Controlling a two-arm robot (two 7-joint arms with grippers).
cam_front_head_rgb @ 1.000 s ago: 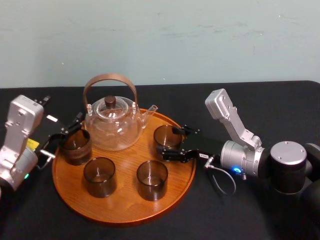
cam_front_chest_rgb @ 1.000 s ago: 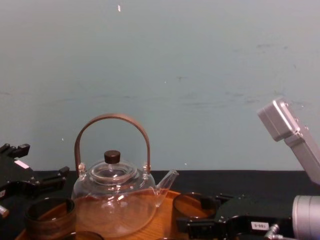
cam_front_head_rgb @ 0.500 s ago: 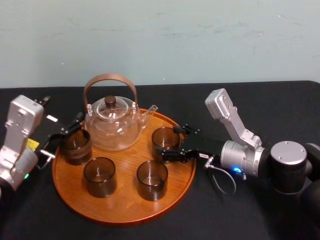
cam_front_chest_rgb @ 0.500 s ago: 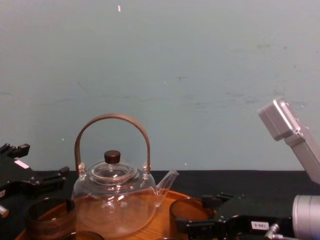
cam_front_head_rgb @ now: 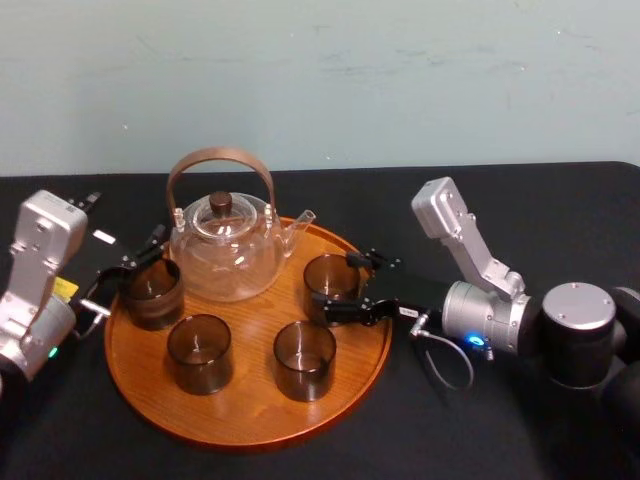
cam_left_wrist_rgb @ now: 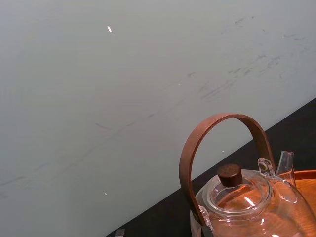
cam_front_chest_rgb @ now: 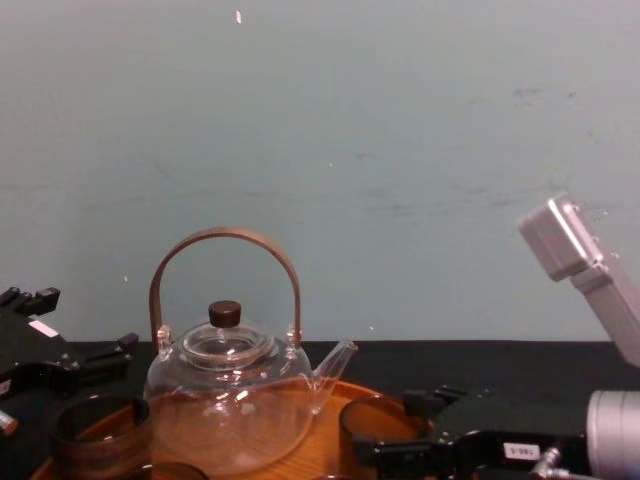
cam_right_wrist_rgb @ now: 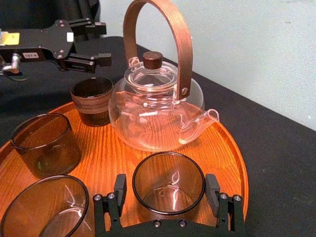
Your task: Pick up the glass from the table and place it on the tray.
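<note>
Head view: my right gripper [cam_front_head_rgb: 335, 280] brackets the glass [cam_front_head_rgb: 331, 274], which stands on the tray [cam_front_head_rgb: 240, 405] beside the teapot [cam_front_head_rgb: 225, 255]. Right wrist view: its jaws are spread, a gap showing beside the glass; my left gripper [cam_right_wrist_rgb: 102, 42] hangs spread-jawed behind another glass [cam_right_wrist_rgb: 92, 101].

Your right gripper [cam_front_head_rgb: 334, 279] has stayed in place over the tray [cam_front_head_rgb: 240, 425] and opened a little wider around the glass [cam_front_head_rgb: 328, 272]. In the chest view the glass [cam_front_chest_rgb: 372, 425] had its rim higher a second ago. It now sits lower and a touch closer to the teapot [cam_front_chest_rgb: 228, 400]. Most of that drop came in the first half second, and since then it has barely moved. In the right wrist view the glass [cam_right_wrist_rgb: 169, 190] now stands on the tray wood, with a thin gap at each finger [cam_right_wrist_rgb: 120, 190].
</note>
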